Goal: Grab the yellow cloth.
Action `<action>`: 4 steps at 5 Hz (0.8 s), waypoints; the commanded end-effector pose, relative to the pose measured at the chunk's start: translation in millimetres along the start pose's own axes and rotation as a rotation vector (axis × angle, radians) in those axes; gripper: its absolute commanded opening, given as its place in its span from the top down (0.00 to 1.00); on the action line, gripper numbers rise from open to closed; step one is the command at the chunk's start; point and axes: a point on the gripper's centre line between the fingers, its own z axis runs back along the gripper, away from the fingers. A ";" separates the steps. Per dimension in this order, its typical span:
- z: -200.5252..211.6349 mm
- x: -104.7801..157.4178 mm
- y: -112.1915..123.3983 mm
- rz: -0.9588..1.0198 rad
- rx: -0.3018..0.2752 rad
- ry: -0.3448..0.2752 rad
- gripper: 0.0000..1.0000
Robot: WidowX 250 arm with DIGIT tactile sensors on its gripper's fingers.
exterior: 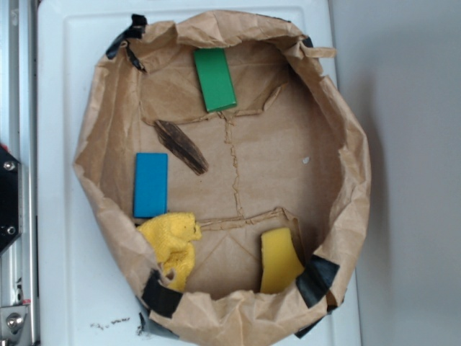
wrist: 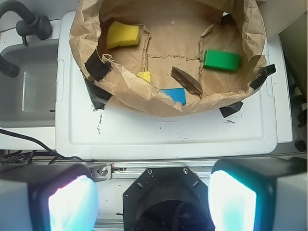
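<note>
The yellow cloth (exterior: 173,243) is a fuzzy bright-yellow rag lying inside a brown paper bowl (exterior: 346,115), against its lower left wall below a blue block (exterior: 150,184). In the wrist view only a small patch of the cloth (wrist: 144,76) shows over the bowl's near rim. My gripper (wrist: 153,202) is open and empty, its two pale fingers (wrist: 72,202) wide apart. It hangs over the robot base, well short of the bowl. The gripper does not show in the exterior view.
A mustard-yellow sponge block (exterior: 278,259) lies at the bowl's lower right. A green block (exterior: 215,78) and a dark brown strip (exterior: 180,146) lie farther in. The bowl's crumpled walls, taped in black, stand on a white board (wrist: 163,134). A grey sink (wrist: 29,86) is beside it.
</note>
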 end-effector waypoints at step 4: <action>-52.1 96.2 12.3 0.241 0.069 0.001 0.00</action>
